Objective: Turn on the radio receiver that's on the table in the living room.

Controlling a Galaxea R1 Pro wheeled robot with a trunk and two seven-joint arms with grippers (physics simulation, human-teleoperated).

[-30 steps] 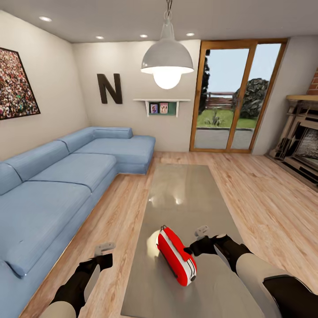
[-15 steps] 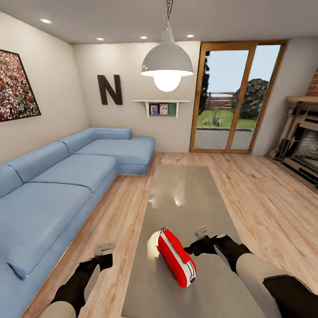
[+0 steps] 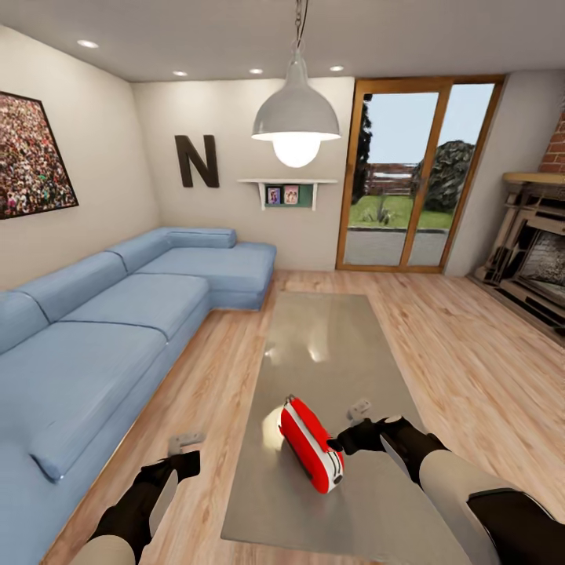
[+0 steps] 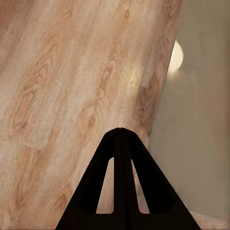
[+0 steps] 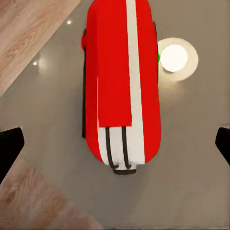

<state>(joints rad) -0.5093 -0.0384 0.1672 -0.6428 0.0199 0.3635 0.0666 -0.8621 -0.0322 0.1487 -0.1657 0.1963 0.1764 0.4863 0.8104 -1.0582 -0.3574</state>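
The red radio receiver [image 3: 310,443] with white end faces lies on the near part of the long glossy grey table [image 3: 329,345]. My right gripper [image 3: 344,441] hovers just right of it, close to its side. In the right wrist view the radio receiver [image 5: 120,81] lies straight ahead on the table, its looped handle toward the camera and a small green dot on one side. The right gripper [image 5: 117,143] is open wide, with nothing between its fingertips [image 5: 10,146]. My left gripper [image 3: 184,461] hangs over the wood floor left of the table; its fingers [image 4: 120,158] are shut together and empty.
A long blue L-shaped sofa [image 3: 118,329] runs along the left wall under the dark letter N [image 3: 196,160]. A white dome pendant lamp [image 3: 297,118] hangs above the table. Glass doors [image 3: 404,176] stand at the back, a fireplace [image 3: 534,251] at the right.
The whole picture has shifted slightly, so the camera moved. The radio now sits a little higher in the view and the table's near edge shows. Both grippers keep their poses.
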